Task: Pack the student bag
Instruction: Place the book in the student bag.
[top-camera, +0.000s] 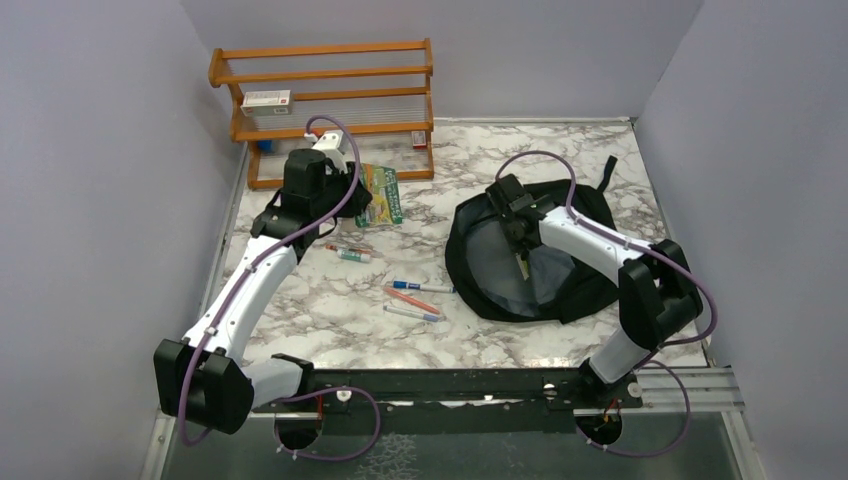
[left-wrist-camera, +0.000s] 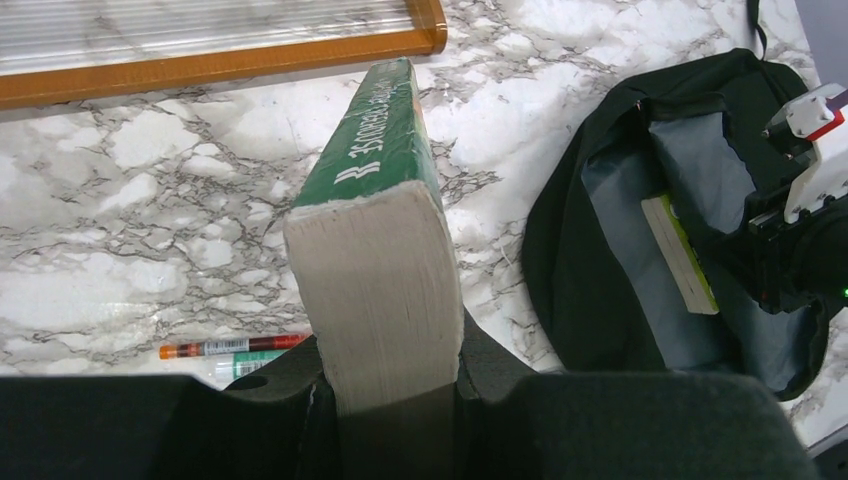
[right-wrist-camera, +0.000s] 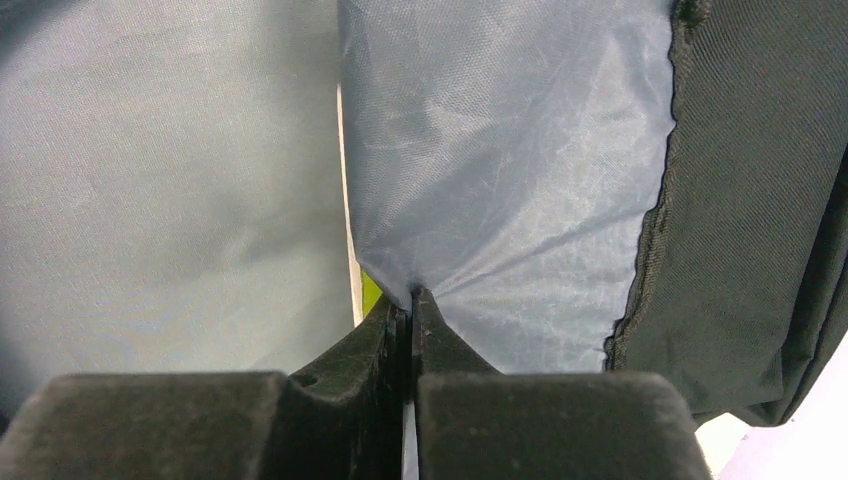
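Top view / landmark: the student bag (top-camera: 480, 255) is seen lying open on the marble table (top-camera: 330, 330), in front of the right arm.
Top view / right gripper (top-camera: 520, 240): reached down into the bag's mouth.
Top view / left gripper (top-camera: 352, 195): held well to the left of the bag, just before a wooden rack (top-camera: 330, 95), with a green book (top-camera: 383, 195) in it.
Top view / loose items: several pens (top-camera: 415, 300) are noted on the table, left of the bag and apart from it.

Left wrist view / grip: the green book (left-wrist-camera: 385, 260) is clamped between the jaws, page edge toward the camera and spine away; the jaws are spread only as far as the book's thickness.
Left wrist view / bag: open, to the right of the book; a second book (left-wrist-camera: 680, 255) is already lodged inside it.

Right wrist view / grip: the jaws are closed tight on a fold of the grey lining (right-wrist-camera: 500, 150); nothing else is held.
Right wrist view / bag: black outer fabric (right-wrist-camera: 750, 200) is seen to the right of the lining.

Risk 1: the pinch is on thin, slick cloth; if it slips, the mouth is judged likely to sag shut before the green book arrives.
Risk 2: the book's corner could catch the bag's rim or the right arm if it is brought in low.
Risk 3: the pens left of the bag could be swept aside by a low crossing.
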